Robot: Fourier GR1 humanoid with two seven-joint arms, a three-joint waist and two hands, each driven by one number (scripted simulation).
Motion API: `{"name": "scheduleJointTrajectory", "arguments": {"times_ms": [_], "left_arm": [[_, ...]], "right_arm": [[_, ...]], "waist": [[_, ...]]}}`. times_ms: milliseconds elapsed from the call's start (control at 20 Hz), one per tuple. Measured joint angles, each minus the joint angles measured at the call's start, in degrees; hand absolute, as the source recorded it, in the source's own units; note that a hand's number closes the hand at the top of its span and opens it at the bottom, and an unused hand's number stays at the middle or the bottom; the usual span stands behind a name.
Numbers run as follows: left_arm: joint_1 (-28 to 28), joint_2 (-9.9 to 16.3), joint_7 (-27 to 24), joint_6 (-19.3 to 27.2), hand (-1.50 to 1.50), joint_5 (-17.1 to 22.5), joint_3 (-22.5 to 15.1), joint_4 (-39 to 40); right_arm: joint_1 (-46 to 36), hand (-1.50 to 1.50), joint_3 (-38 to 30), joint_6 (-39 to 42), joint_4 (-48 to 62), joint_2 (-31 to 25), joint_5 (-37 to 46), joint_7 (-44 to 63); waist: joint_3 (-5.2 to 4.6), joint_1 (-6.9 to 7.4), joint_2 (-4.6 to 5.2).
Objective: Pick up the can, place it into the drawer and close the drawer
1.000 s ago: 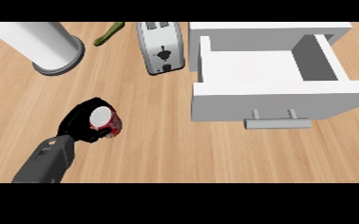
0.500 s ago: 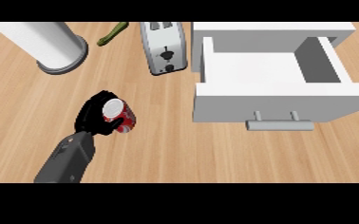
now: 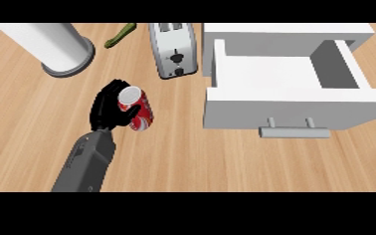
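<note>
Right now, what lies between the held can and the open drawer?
Only bare wooden counter, as the head view shows. The left hand curls round the can; the drawer stands right of it.

One can [image 3: 138,108], one drawer [image 3: 283,112], one toaster [image 3: 175,50], one hand [image 3: 109,110].

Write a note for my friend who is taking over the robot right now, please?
Left hand: curled round the red metal can with the white top, holding it over the wooden counter, left of the drawer.
Right hand: not in view.
White box-shaped drawer with the grey bar handle: pulled open, nothing visible inside.
Done: the can is grasped.
Left: carry the can right, set it into the drawer, then push the drawer shut.
Mind the silver toaster standing between the can and the drawer's back.
</note>
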Motion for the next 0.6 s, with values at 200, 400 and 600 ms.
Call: {"name": "scheduleJointTrajectory", "arguments": {"times_ms": [200,400,600], "left_arm": [[0.6,-0.8,6.4,5.1,1.5,0.9,-3.8,-11.0],[1.5,-1.2,13.3,11.7,1.5,1.6,-9.2,-21.6],[-0.1,-1.2,20.0,17.3,1.5,1.0,-11.9,-29.3]], "right_arm": [[0.5,-1.5,-0.1,0.1,0.1,0.0,-0.4,-0.9],[1.2,-1.5,0.8,-0.6,-0.3,-0.2,-0.3,-1.1],[2.1,-1.5,0.4,0.2,0.0,-0.2,-1.3,-1.5]], "waist": [[0.0,-0.19,0.05],[-0.02,-0.4,0.13],[-0.06,-0.67,0.24]]}}
